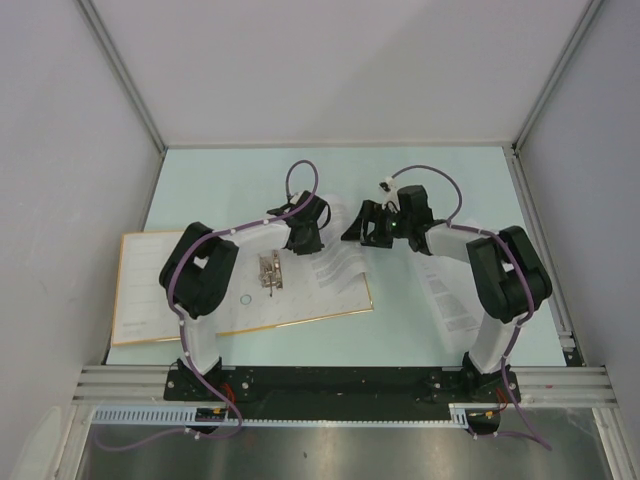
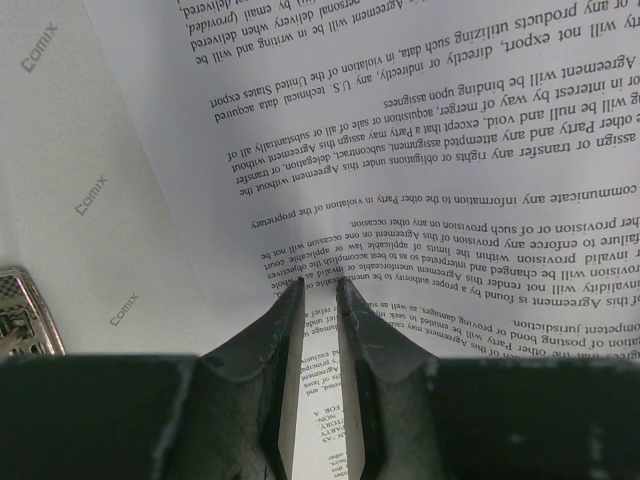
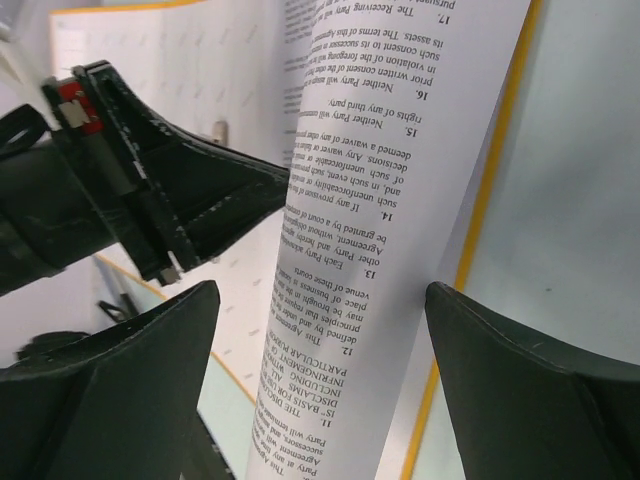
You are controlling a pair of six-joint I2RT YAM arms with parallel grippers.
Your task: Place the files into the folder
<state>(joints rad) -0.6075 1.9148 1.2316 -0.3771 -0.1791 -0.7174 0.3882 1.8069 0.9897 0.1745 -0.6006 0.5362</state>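
L gripper [image 2: 318, 292] is pinching files [image 2: 430, 180] over folder [image 1: 140, 295]; R gripper [image 3: 320, 300] is gaping wide round them, not gripping. Next I'm reckoning on getting files under metal clip.

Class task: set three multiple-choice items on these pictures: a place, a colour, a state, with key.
1. Where does the open folder lie?
A. on the table's left side
B. at its far right corner
C. on the metal rail
2. What colour is the folder's rim?
A. blue
B. orange-yellow
C. green
3. How does the left gripper stand?
A. wide open
B. out of view
C. pinched on a printed sheet
Key: 1 A, the top view shows it at left; 2 B, orange-yellow shows along its edge; 3 C, paper sits in its grip.
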